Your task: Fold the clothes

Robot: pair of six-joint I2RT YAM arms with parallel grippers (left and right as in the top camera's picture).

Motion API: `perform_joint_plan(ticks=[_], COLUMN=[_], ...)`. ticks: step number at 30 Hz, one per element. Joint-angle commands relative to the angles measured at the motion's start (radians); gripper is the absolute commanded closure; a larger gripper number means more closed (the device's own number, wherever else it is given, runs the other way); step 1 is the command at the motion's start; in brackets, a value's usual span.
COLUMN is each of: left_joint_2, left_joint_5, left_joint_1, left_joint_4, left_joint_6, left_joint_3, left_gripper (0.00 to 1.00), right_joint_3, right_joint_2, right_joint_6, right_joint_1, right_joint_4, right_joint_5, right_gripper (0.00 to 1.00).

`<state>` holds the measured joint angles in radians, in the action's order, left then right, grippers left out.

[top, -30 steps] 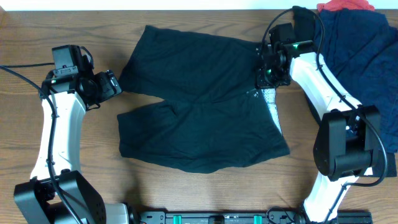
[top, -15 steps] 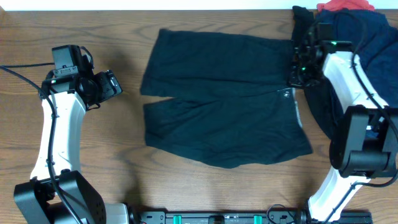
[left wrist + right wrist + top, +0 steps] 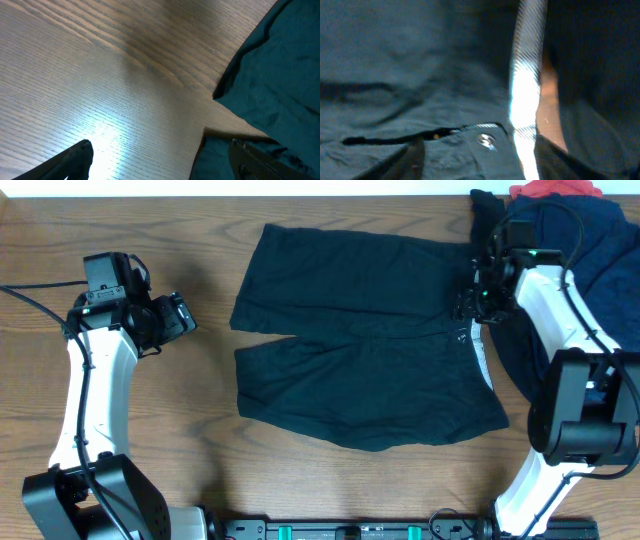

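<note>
Now that the right gripper [image 3: 472, 304] has sprung apart over the pale-lined waistband [image 3: 482, 358], the black fabric shorts [image 3: 370, 380] lie released, flat, dragged rightward since a second ago. Spreading looks done, so folding can start. The left gripper [image 3: 186, 316] waits beside them, jaws wide.

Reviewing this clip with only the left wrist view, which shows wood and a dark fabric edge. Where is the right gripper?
Observer: The right gripper hangs over the waistband end of the black shorts, jaws apart.
Operator: Are the shorts spread out?
Observer: Yes, flat on the table, legs toward the left side, pale waistband lining showing.
Operator: Other clothes?
Observer: A navy garment and red fabric lie at the far right corner.
</note>
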<state>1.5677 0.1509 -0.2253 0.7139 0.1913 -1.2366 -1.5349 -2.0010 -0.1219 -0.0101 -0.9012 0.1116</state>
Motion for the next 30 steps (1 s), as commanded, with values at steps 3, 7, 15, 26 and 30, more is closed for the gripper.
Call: perform_joint_plan(ticks=[3,7,15,26,30], left_joint_2=[-0.008,-0.008,-0.008,-0.008,-0.008], left_joint_5=[-0.002,-0.005,-0.005,-0.045,-0.066], left_joint_1=[0.0,0.0,0.0,0.0,-0.001], left_joint_4=[0.003,0.004,0.004,0.004,0.003], left_joint_6=[0.013,0.012,0.012,-0.018,-0.018], left_joint_3=[-0.005,-0.005,-0.005,-0.005,-0.005], left_gripper=[0.12,0.12,0.12,0.12,0.12], right_joint_3=[0.002,0.003,0.003,0.003,0.003], right_joint_2=[-0.016,-0.04,-0.139,-0.239,-0.29], right_joint_6=[0.023,-0.024,-0.057,-0.034,-0.008], right_joint_1=[0.127,0.21,0.345,0.435,0.446], right_joint_4=[0.049,0.088,0.163,0.257,0.284], right_joint_5=[-0.073,-0.101,-0.096,-0.055,-0.04], right_gripper=[0.96,0.99,0.99,0.99,0.99])
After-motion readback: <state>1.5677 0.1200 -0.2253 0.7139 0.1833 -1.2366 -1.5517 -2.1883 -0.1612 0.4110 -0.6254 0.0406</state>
